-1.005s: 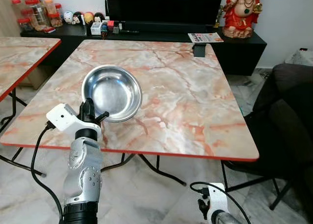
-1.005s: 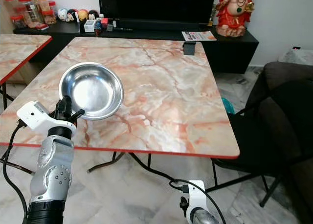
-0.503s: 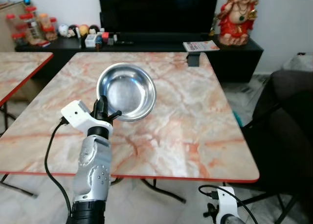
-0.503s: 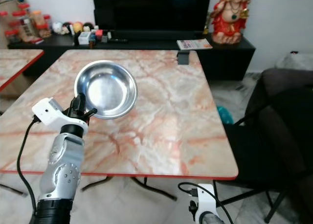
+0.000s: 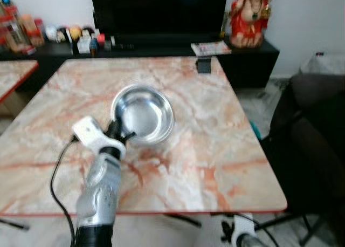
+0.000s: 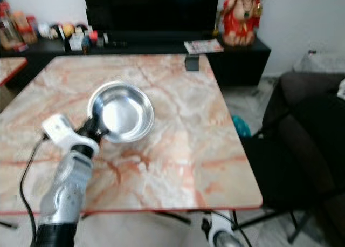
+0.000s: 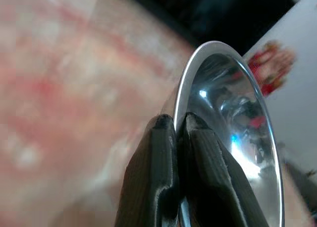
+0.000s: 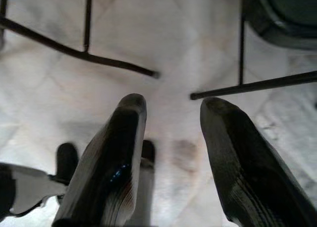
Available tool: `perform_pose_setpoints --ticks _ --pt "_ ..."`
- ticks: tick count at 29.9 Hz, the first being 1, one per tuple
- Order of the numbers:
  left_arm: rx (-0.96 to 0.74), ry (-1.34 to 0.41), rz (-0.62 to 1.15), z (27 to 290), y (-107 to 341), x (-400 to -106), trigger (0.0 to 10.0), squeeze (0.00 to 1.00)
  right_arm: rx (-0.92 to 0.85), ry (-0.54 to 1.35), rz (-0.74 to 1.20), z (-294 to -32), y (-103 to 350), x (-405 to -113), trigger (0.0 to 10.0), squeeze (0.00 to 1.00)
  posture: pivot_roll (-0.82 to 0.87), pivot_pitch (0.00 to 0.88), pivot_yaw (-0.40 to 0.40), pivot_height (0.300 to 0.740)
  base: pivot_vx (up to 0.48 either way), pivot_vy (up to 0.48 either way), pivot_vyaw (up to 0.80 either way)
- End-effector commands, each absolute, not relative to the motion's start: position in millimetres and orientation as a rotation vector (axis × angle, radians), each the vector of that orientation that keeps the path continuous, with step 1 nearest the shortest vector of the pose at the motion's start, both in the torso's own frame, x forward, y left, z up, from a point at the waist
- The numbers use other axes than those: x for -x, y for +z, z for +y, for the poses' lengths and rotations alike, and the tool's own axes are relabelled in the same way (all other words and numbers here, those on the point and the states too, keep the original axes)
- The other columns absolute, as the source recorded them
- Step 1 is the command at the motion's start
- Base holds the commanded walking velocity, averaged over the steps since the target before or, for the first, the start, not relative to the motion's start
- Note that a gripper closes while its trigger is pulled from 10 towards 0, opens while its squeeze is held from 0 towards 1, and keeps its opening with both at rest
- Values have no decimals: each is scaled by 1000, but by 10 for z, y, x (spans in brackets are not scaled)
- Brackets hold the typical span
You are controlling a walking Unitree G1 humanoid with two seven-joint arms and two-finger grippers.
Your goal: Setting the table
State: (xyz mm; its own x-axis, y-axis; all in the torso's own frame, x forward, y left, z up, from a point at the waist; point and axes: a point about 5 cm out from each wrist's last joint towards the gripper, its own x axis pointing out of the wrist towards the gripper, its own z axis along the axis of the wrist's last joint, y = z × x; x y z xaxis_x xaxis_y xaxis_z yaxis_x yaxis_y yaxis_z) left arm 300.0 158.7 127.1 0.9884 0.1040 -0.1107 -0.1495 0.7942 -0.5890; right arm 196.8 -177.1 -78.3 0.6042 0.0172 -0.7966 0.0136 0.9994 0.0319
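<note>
**Steel bowl held over the marble table**

The left gripper (image 5: 116, 129) has its two fingers clamped on the near rim of a steel bowl (image 5: 143, 114), which looks empty inside, above the middle-left of the marble table (image 5: 215, 144). The right gripper (image 8: 171, 118) hangs idle low by the floor, fingers apart, holding nothing.

A big black TV (image 5: 159, 12) stood at twelve o'clock on a long black cabinet (image 5: 253, 63). A red and gold statue (image 5: 248, 18) stood at one o'clock, with a magazine (image 5: 210, 48) beside it. A dark chair (image 5: 315, 134) sat at three o'clock.
</note>
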Motion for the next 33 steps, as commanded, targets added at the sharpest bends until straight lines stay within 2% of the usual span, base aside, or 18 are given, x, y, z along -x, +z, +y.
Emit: perform_pose_setpoints --ticks 1,7,10,18,26,33 --pt "675 221 153 1670 1141 -2951 10000 0 -54 6 921 -1718 -786 -1971 10000 0 28 0 -20 732 0 0 0" --pt "763 255 168 1615 1206 -2954 10000 0 -50 4 927 -1734 -796 -1950 10000 0 29 0 -29 732 0 0 0" --pt "787 307 243 1575 1195 -2951 10000 0 -46 5 930 -1752 -799 -1941 10000 0 28 0 -33 732 0 0 0" --pt "941 281 317 1449 1305 -2973 10000 0 -42 7 930 -1764 -797 -1942 10000 0 19 0 -28 732 0 0 0" --pt "920 391 354 1558 1360 -2917 10000 0 -41 9 934 -1768 -802 -1931 10000 0 13 0 -22 732 0 0 0" --pt "895 372 404 1537 1322 -2846 10000 0 -32 23 942 -1763 -805 -1927 10000 0 21 0 -21 732 0 0 0"
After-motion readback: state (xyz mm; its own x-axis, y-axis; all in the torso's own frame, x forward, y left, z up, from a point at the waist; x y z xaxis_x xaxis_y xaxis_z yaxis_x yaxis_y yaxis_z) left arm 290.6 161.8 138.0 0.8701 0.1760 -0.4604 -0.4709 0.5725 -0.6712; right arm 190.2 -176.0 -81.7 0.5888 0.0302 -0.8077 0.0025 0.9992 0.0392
